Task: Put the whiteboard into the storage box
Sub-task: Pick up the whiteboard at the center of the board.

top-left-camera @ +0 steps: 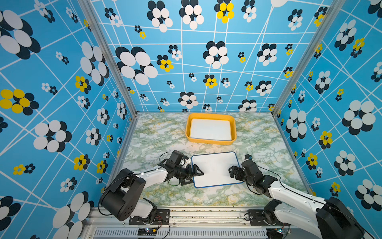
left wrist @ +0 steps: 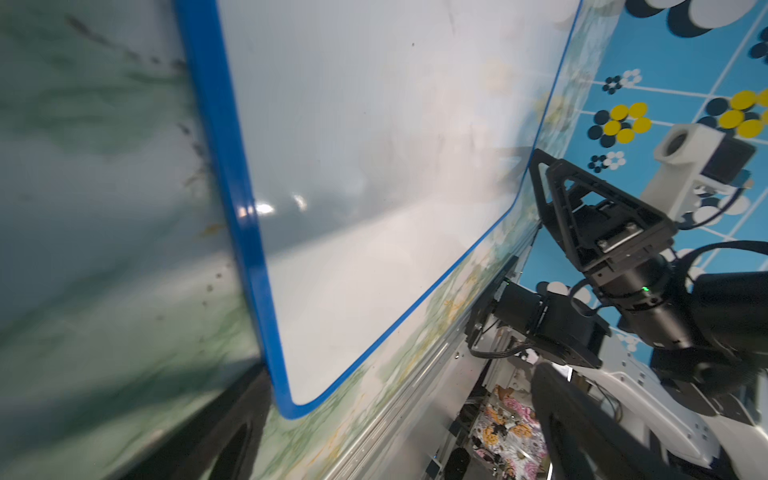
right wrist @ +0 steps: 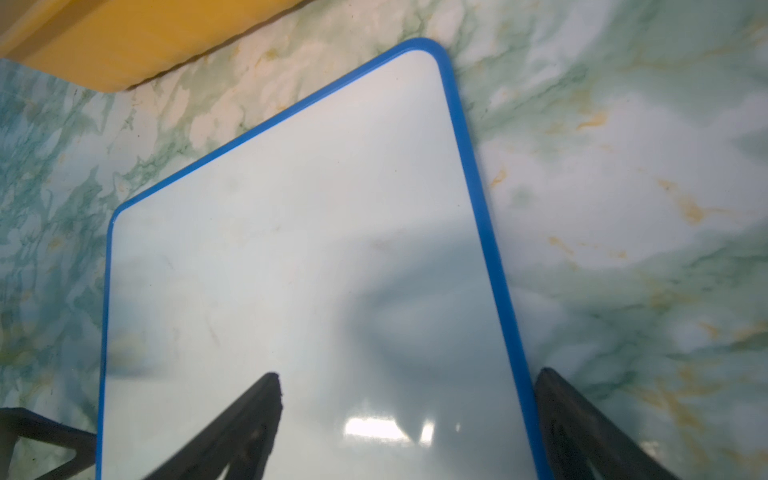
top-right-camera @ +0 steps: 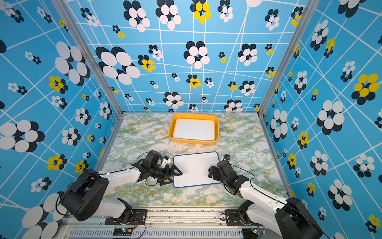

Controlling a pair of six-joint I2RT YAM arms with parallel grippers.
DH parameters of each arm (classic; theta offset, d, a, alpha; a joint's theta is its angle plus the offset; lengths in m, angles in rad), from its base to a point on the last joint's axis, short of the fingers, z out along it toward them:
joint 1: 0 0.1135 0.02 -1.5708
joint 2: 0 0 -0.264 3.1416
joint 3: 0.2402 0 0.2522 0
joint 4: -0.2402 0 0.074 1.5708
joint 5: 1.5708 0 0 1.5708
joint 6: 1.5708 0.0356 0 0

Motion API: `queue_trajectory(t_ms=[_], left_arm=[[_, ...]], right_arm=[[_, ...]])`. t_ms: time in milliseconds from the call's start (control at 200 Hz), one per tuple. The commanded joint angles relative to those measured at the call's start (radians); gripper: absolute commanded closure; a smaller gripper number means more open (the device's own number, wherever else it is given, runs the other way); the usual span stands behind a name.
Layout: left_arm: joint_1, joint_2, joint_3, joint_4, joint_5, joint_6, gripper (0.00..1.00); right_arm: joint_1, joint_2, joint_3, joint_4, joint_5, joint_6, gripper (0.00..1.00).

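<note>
Altogether one storage box [top-left-camera: 210, 142], two whiteboards, boxed whiteboard [top-left-camera: 210, 130], loose whiteboard [top-left-camera: 216, 168], left and right jaws wide.

Tabletop [top-left-camera: 161, 132] with a green-and-ochre marble pattern, enclosed on three sides by blue wall panels [top-left-camera: 186, 68] printed with white lines and black, white and yellow dot flowers. Aluminium posts [top-left-camera: 108, 58] stand at the rear corners; an aluminium rail [top-left-camera: 206, 215] and slotted grille [top-left-camera: 186, 233] run along the near edge.
</note>
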Motion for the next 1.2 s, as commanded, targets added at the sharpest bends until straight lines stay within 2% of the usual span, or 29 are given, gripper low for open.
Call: queue_trajectory(t_ms=[0, 140, 250, 420, 555, 725, 820, 905, 985, 1099, 1194], left_arm=[[-0.059, -0.007, 0.140, -0.251, -0.048, 0.220, 0.01], [-0.055, 0.008, 0.227, -0.519, -0.229, 0.316, 0.00], [-0.035, 0.026, 0.259, -0.635, -0.344, 0.364, 0.01], [-0.015, 0.057, 0.277, -0.661, -0.421, 0.421, 0.01], [-0.014, 0.137, 0.314, -0.683, -0.452, 0.442, 0.01], [-0.033, 0.193, 0.316, -0.596, -0.361, 0.426, 0.00], [-0.061, 0.211, 0.301, -0.514, -0.268, 0.376, 0.01], [-0.084, 0.229, 0.252, -0.375, -0.117, 0.295, 0.01], [-0.095, 0.233, 0.194, -0.240, -0.026, 0.218, 0.01], [-0.087, 0.206, 0.112, -0.072, 0.038, 0.138, 0.01], [-0.062, 0.173, 0.016, 0.150, 0.101, 0.043, 0.01]], right_arm=[[0.095, 0.011, -0.024, -0.143, -0.521, 0.120, 0.03], [0.093, 0.019, 0.041, -0.282, -0.436, 0.049, 0.02], [0.071, 0.017, 0.092, -0.384, -0.356, -0.018, 0.01], [-0.032, 0.038, 0.112, -0.406, -0.380, -0.092, 0.01], [-0.065, 0.102, 0.129, -0.385, -0.387, -0.131, 0.01], [-0.071, 0.191, 0.136, -0.321, -0.435, -0.137, 0.01], [-0.071, 0.216, 0.116, -0.280, -0.458, -0.128, 0.01], [-0.070, 0.222, 0.092, -0.255, -0.468, -0.119, 0.01], [-0.070, 0.227, 0.072, -0.224, -0.487, -0.109, 0.01], [-0.070, 0.243, 0.035, -0.159, -0.511, -0.078, 0.01], [-0.068, 0.264, -0.009, -0.080, -0.554, -0.040, 0.01]])
